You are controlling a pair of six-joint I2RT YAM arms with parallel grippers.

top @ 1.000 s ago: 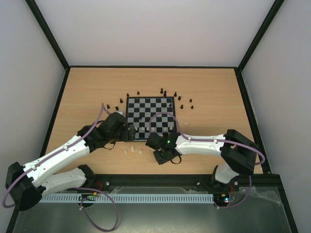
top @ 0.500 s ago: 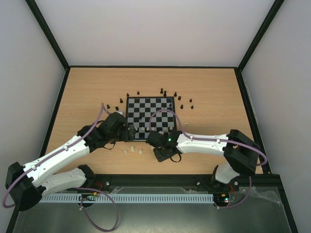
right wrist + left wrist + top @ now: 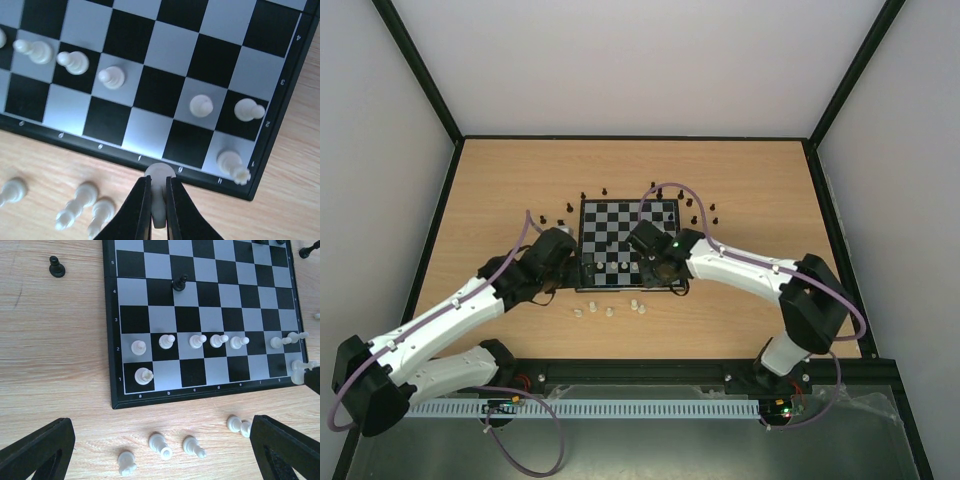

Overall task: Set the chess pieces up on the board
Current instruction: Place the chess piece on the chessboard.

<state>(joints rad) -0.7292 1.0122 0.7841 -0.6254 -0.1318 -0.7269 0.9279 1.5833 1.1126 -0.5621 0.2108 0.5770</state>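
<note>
The board (image 3: 620, 225) lies mid-table with a row of white pawns (image 3: 167, 341) on rank 2, white rooks at a1 (image 3: 144, 375) and h1 (image 3: 232, 165), and a few black pieces (image 3: 179, 283). My right gripper (image 3: 159, 210) is shut on a white piece (image 3: 160, 175) and holds it over the board's near edge by the f and g marks; in the top view it (image 3: 660, 270) is at the board's near right. My left gripper (image 3: 160, 450) is open and empty above several white pieces (image 3: 161, 446) lying on the table; from above it (image 3: 588, 275) is at the board's near left corner.
Several black pieces (image 3: 652, 187) stand on the wood around the board's far and side edges, one near the left edge (image 3: 56, 267). Loose white pieces (image 3: 610, 312) lie in front of the board. A black frame edges the table (image 3: 500, 180).
My right gripper has moved from the table in front of the board up to the board's near right edge, carrying a white piece. The left arm has barely moved.
</note>
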